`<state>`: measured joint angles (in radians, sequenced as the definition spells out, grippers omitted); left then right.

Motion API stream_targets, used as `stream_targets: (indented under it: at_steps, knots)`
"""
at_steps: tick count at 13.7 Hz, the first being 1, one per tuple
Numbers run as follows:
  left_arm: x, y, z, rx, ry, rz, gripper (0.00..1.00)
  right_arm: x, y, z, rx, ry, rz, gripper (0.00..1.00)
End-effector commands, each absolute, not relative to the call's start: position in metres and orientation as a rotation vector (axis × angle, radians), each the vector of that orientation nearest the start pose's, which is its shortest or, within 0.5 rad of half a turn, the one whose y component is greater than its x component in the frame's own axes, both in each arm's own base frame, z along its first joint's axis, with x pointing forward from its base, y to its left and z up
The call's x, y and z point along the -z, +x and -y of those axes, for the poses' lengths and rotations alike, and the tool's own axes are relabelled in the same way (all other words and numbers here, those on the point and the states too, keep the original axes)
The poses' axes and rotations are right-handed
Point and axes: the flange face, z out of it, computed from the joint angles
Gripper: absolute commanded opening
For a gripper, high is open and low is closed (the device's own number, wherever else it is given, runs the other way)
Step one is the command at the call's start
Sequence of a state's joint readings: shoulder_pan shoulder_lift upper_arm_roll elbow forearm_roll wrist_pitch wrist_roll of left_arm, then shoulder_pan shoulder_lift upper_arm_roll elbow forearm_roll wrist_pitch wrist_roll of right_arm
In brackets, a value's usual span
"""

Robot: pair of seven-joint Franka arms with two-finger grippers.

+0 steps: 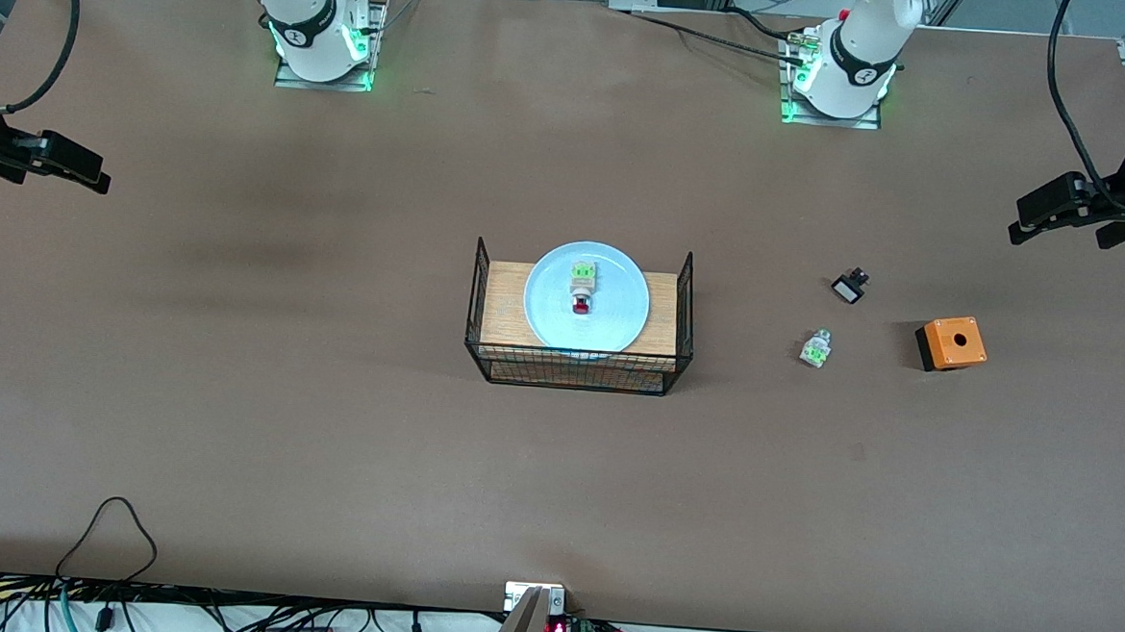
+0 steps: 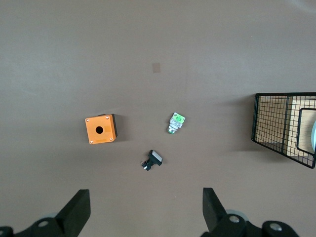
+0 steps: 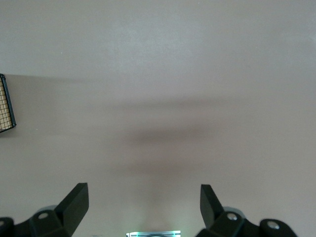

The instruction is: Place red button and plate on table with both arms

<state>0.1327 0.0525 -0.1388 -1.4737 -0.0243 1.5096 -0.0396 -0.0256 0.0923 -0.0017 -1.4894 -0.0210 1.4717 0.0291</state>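
The light blue plate (image 1: 611,304) lies on a small wooden board (image 1: 503,303) with black wire-mesh sides at the middle of the table (image 1: 231,385). The red button (image 1: 582,289) lies on the plate, red cap toward the front camera, green block away from it. My left gripper (image 1: 1068,225) hangs open high over the left arm's end of the table, its fingers (image 2: 75,210) wide apart with nothing between them (image 2: 146,212). Over the right arm's end, my right gripper (image 1: 50,164) is open and empty too (image 3: 143,207). Both are well away from the plate.
Toward the left arm's end lie an orange box with a hole (image 1: 951,343) (image 2: 100,129), a small white-green part (image 1: 816,349) (image 2: 176,122) and a black part with a white face (image 1: 850,287) (image 2: 153,160). The mesh rack's corner (image 2: 276,123) (image 3: 6,106) shows in both wrist views.
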Motion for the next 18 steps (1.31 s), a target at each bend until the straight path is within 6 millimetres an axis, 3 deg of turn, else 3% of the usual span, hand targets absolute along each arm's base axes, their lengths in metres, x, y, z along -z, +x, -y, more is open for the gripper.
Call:
stream_targets:
  at_steps: [1,18]
  knots:
    - [-0.6382,0.5675,0.0061,-0.018,-3.174,0.064,1.00,-0.6120,0.5644,0.0180,-0.182,-3.155,-0.077,1.00]
    - [-0.6381,0.5682,0.0036,-0.015,-3.168,0.055,1.00,-0.6078,0.5686,0.0154,-0.174,-3.154,-0.074,1.00]
